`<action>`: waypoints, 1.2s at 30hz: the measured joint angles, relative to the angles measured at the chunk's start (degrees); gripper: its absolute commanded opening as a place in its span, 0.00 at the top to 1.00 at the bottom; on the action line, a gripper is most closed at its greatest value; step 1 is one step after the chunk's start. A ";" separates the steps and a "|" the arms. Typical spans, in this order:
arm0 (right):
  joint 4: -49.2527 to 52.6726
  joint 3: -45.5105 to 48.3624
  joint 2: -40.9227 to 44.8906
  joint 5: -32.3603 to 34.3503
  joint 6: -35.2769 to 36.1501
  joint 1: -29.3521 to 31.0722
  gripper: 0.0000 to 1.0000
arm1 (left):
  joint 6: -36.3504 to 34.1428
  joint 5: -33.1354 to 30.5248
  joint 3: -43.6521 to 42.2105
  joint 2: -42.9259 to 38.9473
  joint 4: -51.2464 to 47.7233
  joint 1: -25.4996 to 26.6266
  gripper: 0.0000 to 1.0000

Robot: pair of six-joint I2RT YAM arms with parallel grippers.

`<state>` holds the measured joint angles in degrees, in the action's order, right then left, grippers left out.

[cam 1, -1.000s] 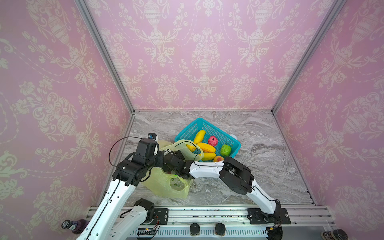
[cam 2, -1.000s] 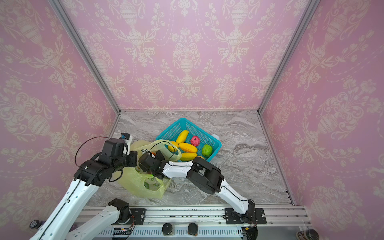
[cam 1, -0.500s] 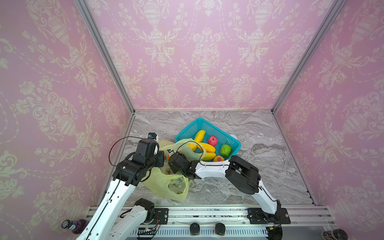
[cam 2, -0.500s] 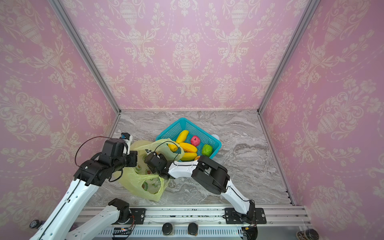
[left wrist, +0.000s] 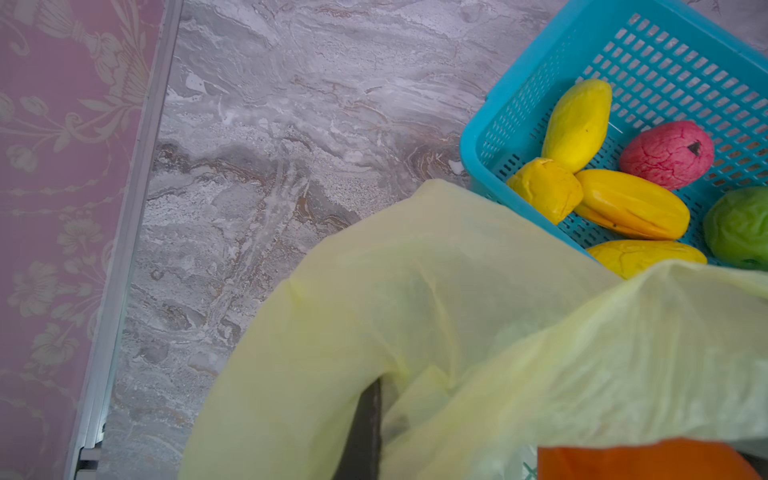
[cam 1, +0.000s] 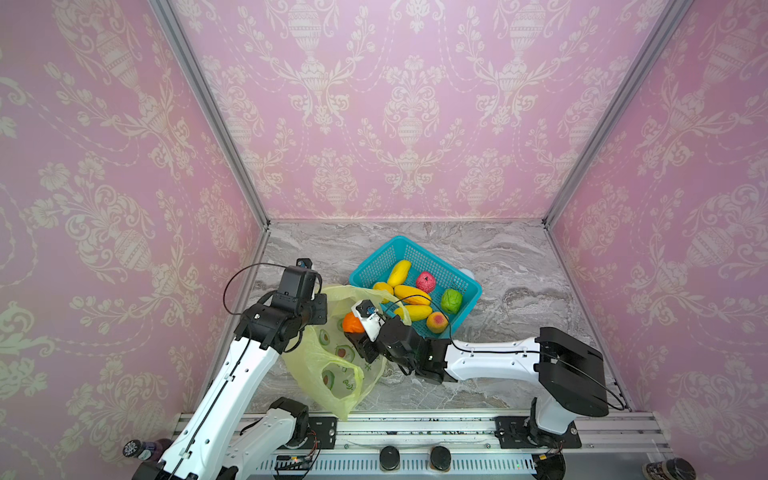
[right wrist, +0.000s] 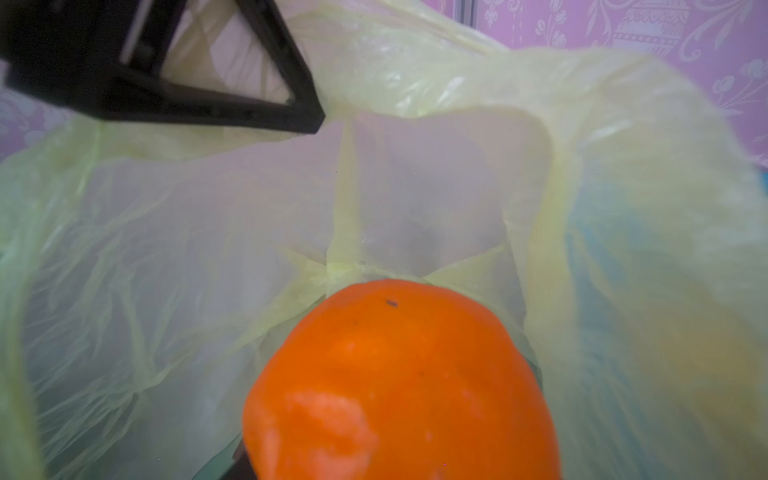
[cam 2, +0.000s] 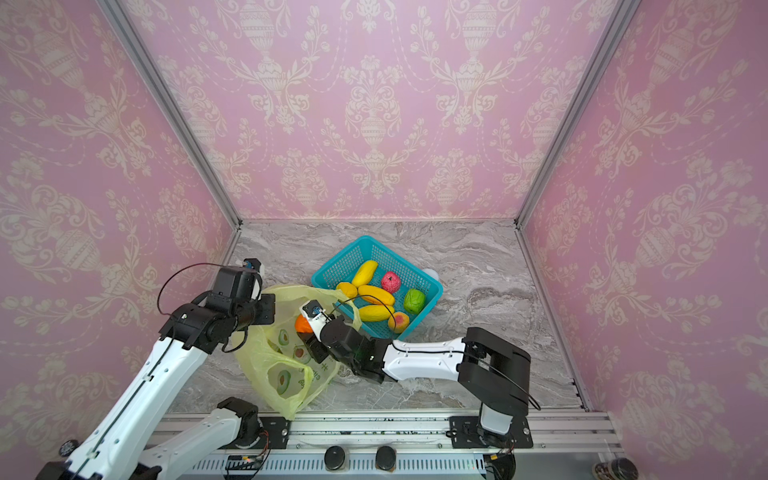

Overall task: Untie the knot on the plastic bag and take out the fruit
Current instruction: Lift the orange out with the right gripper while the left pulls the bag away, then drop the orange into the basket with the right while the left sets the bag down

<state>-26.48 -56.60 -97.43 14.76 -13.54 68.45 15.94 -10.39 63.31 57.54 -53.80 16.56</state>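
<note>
Right wrist view: orange fruit (right wrist: 399,382) in half-closed right hand (cam 1: 354,330), fingers hidden; left hand (right wrist: 297,114) tight on plastic bag (right wrist: 623,166).

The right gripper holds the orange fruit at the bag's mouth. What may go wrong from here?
The orange fruit may slip from the right gripper back into the plastic bag. The bag's film lies around the gripper and may be dragged along. The basket is already crowded; it may roll out.

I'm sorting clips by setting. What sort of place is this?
Probably a staged robot test booth, not a home: pink wallpaper panels between metal posts, a marble-look tabletop, and a mounting rail along the front.
</note>
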 measured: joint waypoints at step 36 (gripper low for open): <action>17.33 9.84 16.68 -4.13 -9.68 -30.56 0.62 | 11.06 -11.41 5.46 23.85 21.90 -17.68 1.00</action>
<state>-9.15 -46.76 -80.75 10.63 -23.22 37.89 27.00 -21.80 68.77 81.38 -31.90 -1.13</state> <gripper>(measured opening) 0.547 0.047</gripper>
